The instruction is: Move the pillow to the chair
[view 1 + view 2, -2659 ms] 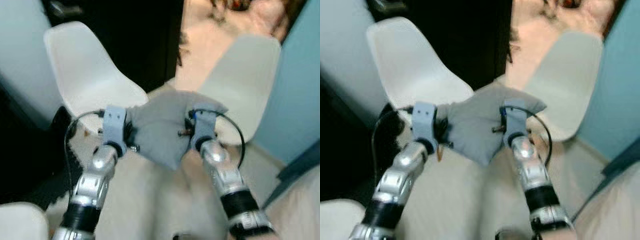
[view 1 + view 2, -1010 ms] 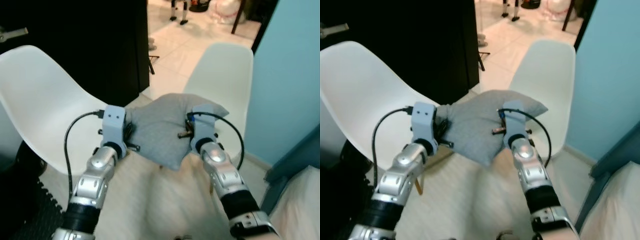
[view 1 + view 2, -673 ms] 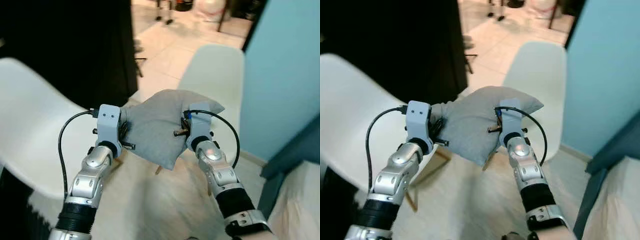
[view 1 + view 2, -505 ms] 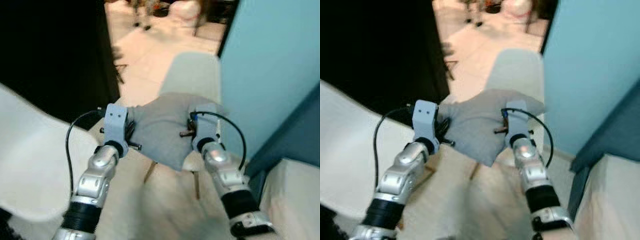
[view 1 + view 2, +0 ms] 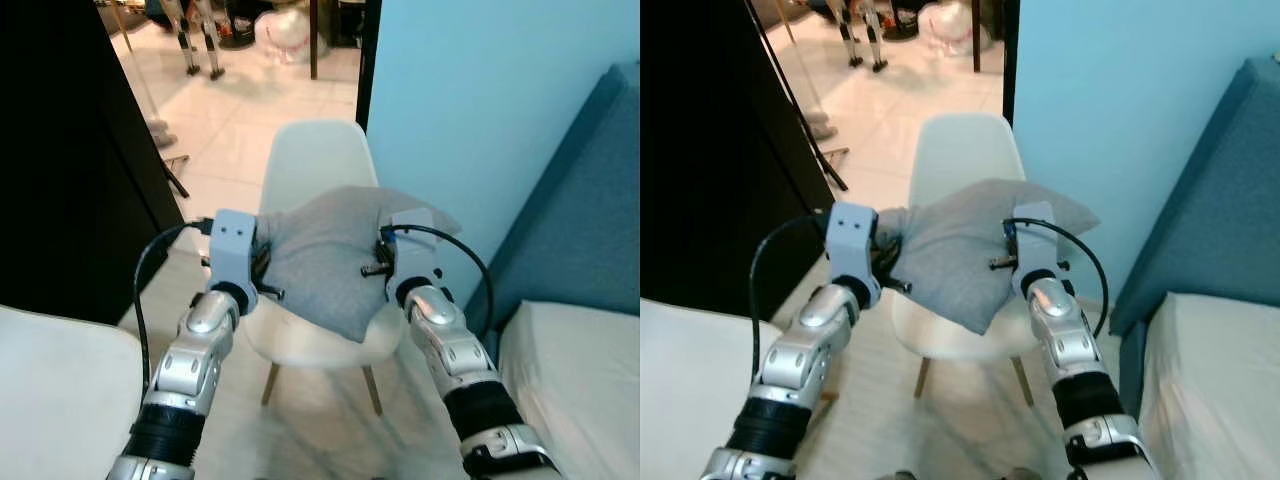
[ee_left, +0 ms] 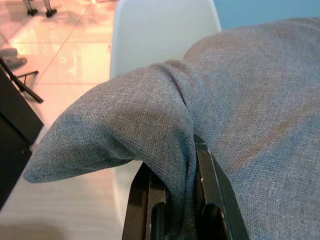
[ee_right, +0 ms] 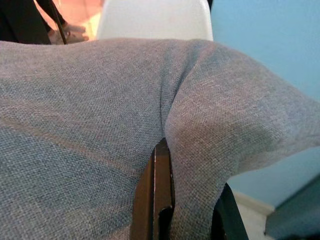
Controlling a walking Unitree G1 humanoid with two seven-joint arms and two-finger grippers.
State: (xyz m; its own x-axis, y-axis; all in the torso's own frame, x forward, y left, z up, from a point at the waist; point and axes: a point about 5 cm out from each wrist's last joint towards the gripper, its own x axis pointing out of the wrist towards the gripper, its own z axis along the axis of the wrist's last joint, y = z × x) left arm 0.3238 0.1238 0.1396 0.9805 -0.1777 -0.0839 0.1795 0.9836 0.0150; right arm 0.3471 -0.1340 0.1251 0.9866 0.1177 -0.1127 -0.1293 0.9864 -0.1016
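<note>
- Because the grey pillow (image 5: 325, 260) is soft and would sag from a single hold, it is carried between both arms; the left gripper (image 6: 172, 200) is clenched on the fabric at the pillow's left corner, the right gripper (image 7: 175, 200) on its right corner, so the cushion hangs taut between them with one corner drooping down.
- While it is held this way the pillow sits in the air above the seat of the white shell chair (image 5: 310, 165), not yet touching it; the chair's back rises on the far side, its wooden legs (image 5: 372, 390) showing below.
- Since the chair stands straight ahead, centred between the arms, the pinch at two edges judged as a carrying hold lets the pillow be lowered flat onto the seat; the drop is not yet done.
- Beside the chair a light blue wall (image 5: 480, 100) stands to the right, with a blue sofa (image 5: 590, 230) further right; a dark panel (image 5: 60, 180) lies to the left; a second white chair's edge (image 5: 60, 400) is near left.
</note>
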